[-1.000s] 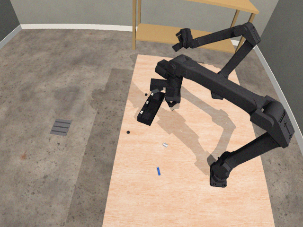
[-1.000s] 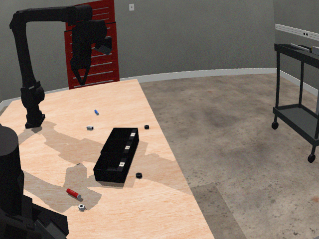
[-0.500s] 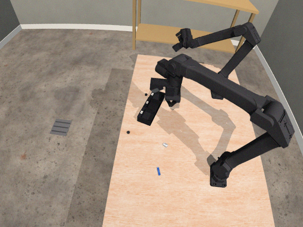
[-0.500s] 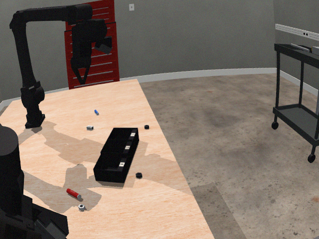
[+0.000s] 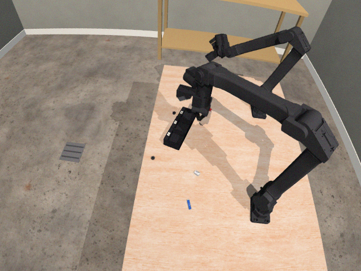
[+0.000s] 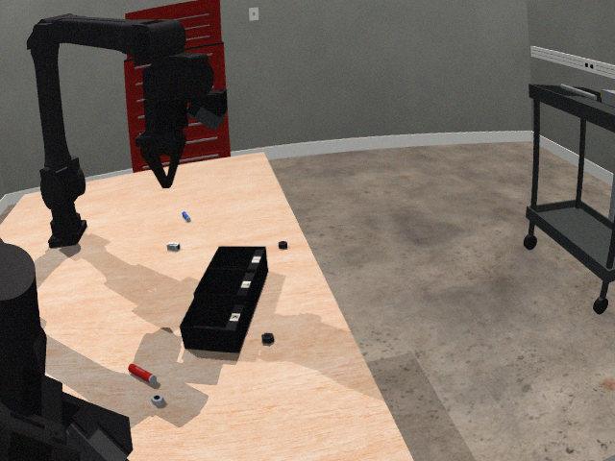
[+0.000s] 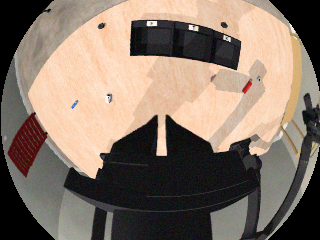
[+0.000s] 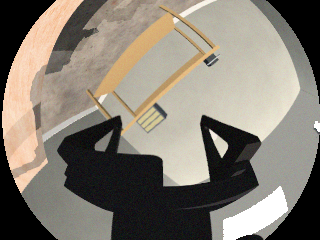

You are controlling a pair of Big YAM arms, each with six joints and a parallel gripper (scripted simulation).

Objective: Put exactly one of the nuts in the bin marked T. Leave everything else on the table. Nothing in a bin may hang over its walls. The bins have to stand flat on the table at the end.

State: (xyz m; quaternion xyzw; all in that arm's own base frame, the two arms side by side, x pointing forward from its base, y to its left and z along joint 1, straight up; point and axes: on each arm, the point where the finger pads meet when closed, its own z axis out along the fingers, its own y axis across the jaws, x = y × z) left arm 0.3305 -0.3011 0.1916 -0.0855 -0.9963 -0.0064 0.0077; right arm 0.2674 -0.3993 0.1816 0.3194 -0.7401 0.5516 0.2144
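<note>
Left gripper (image 5: 200, 117) (image 6: 166, 186) (image 7: 161, 117) is being held closed on nothing; right gripper (image 5: 211, 48) (image 8: 161, 118) is being held wide open. Ahead of the left fingers, bin T (image 5: 181, 124) (image 6: 218, 281) (image 7: 191, 46) is being flanked by black nuts (image 5: 152, 157) (image 6: 282, 245) (image 7: 102, 25), outside the bin row.

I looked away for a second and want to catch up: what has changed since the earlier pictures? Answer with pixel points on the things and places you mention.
The left hand (image 5: 200, 118) (image 6: 166, 186) (image 7: 161, 119) has moved down, closer to the table. It is shut with nothing in it, and no object has been picked up or released. The row of bins (image 5: 172, 144) (image 6: 210, 339) (image 7: 173, 40) and the blue cylinder (image 5: 188, 204) (image 6: 185, 216) (image 7: 74, 104) look unmoved.
</note>
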